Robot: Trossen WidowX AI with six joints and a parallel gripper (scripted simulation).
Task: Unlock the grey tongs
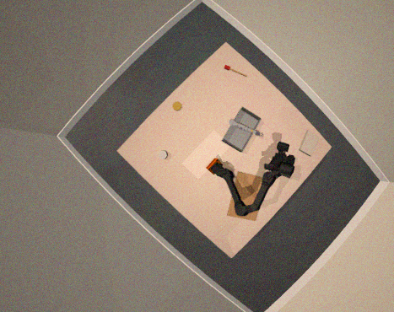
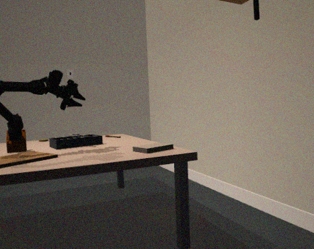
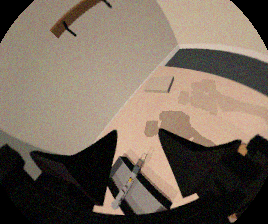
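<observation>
The grey tongs point(image 1: 245, 126) point(image 3: 130, 180) lie across the roasting tin point(image 1: 242, 150) point(image 2: 75, 141) point(image 3: 147, 182), looking shut, with one end reaching past the tin's side. In the exterior view they barely show. My gripper point(image 2: 83, 102) point(image 3: 138, 132) is open and empty, high above the table and well away from the tongs. In the wrist view the tongs and tin show low between and beyond the fingers. The wooden board point(image 1: 251, 215) point(image 2: 31, 155) lies flat near the arm's base, partly hidden under the arm in the top view.
A pale flat slab point(image 1: 310, 142) point(image 2: 152, 148) point(image 3: 158, 84) lies near the table corner beyond the tin. A red-headed stick point(image 1: 227, 67), a yellow disc point(image 1: 177, 106) and a small white round thing point(image 1: 164, 154) lie farther off. A shelf point(image 3: 77, 17) is on the wall.
</observation>
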